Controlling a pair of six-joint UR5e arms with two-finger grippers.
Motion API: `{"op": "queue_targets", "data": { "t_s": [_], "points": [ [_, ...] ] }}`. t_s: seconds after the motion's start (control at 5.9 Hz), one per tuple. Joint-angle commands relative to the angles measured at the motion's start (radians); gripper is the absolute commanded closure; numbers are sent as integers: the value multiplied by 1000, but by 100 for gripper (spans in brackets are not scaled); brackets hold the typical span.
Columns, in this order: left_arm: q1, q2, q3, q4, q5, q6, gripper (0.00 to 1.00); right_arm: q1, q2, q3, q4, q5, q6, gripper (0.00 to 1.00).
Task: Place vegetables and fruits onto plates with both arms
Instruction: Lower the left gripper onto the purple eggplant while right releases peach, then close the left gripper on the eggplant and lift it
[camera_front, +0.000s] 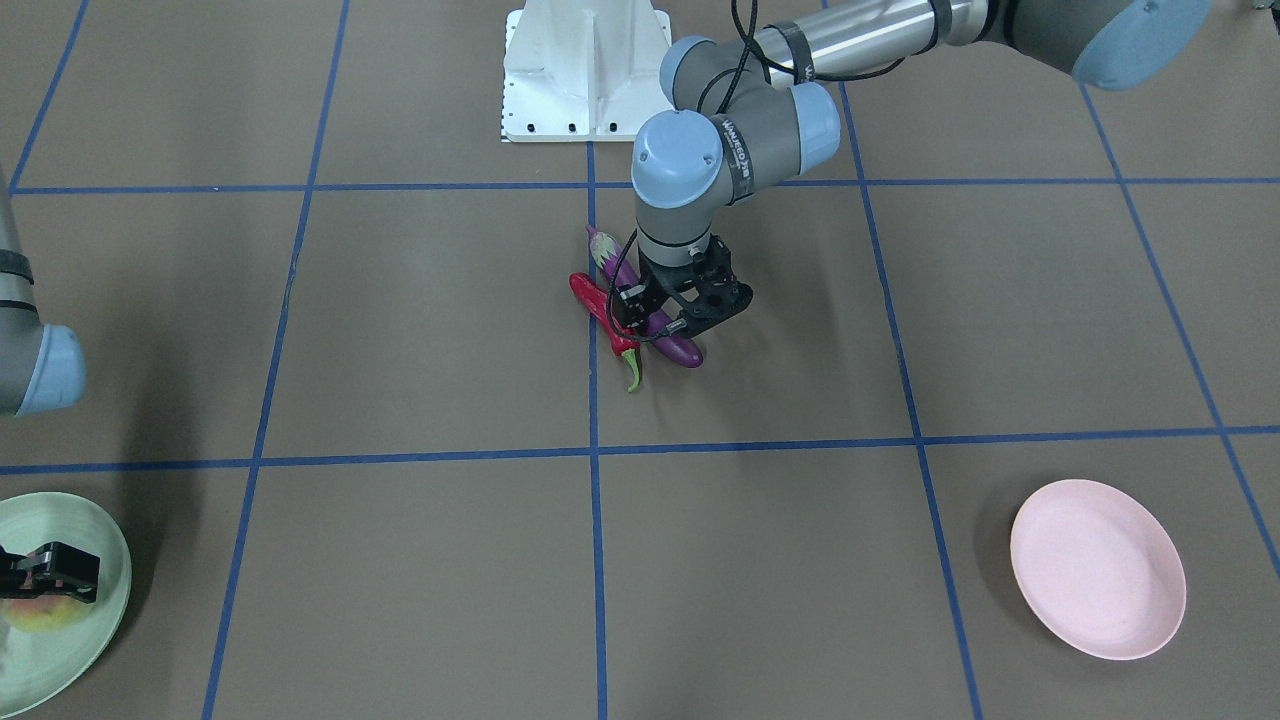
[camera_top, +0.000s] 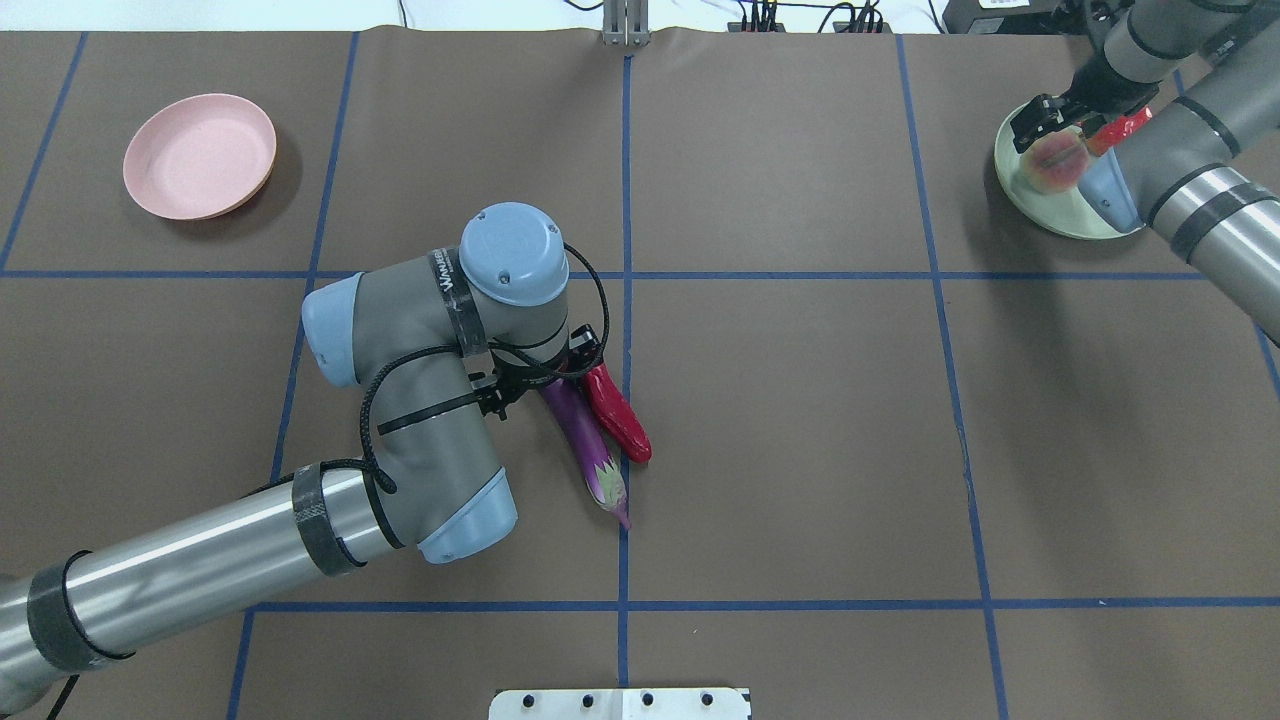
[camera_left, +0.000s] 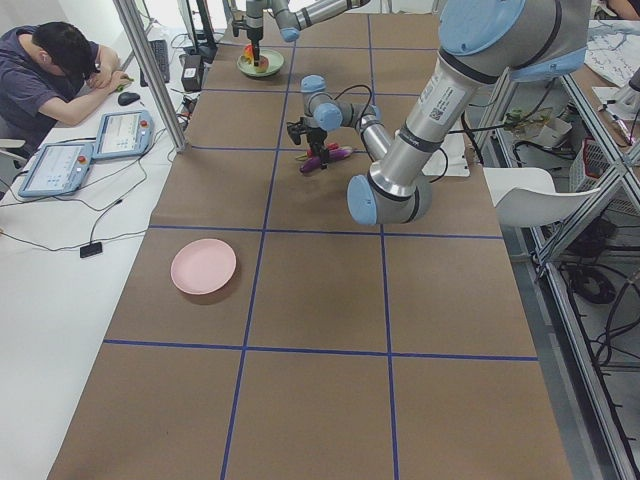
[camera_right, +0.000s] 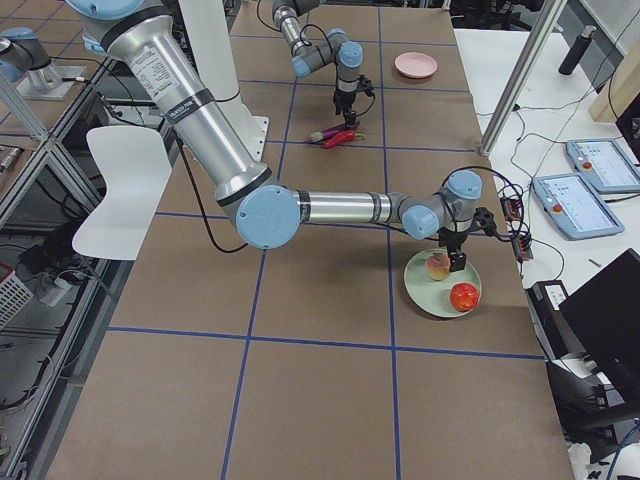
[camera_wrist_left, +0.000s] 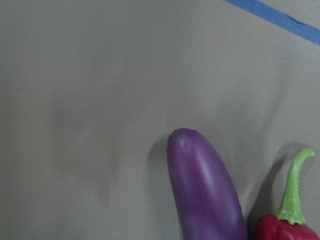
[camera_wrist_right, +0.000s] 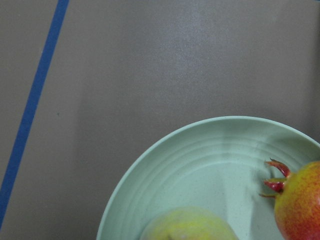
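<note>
The purple eggplant and the red chili lie side by side, touching, on the brown table centre. My left gripper is low over the eggplant's rounded end, its jaws open astride it. The chili's green stem lies beside it. The pink plate holds nothing. The mint plate holds the peach and the pomegranate. My right gripper hovers open just above the peach.
The white base block stands at the robot's edge of the table. Blue tape lines cross the brown surface. A person sits at a side desk with tablets, off the table.
</note>
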Motion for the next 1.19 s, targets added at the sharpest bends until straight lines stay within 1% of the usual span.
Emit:
{"op": "queue_targets", "data": {
  "t_s": [0.0,0.51,0.68,0.85,1.02],
  "points": [
    [10,1,5,-8,8,1,3,-1,0,0,0,0,0,0],
    [19,-2,11,-17,20,2,33,-1,-2,-2,0,0,0,0],
    [19,0,11,-24,20,2,55,-1,-2,0,0,0,0,0],
    [19,0,11,-24,20,2,80,-1,-2,0,0,0,0,0],
    [15,0,-3,-21,23,8,100,-1,0,0,0,0,1,0]
  ]
}}
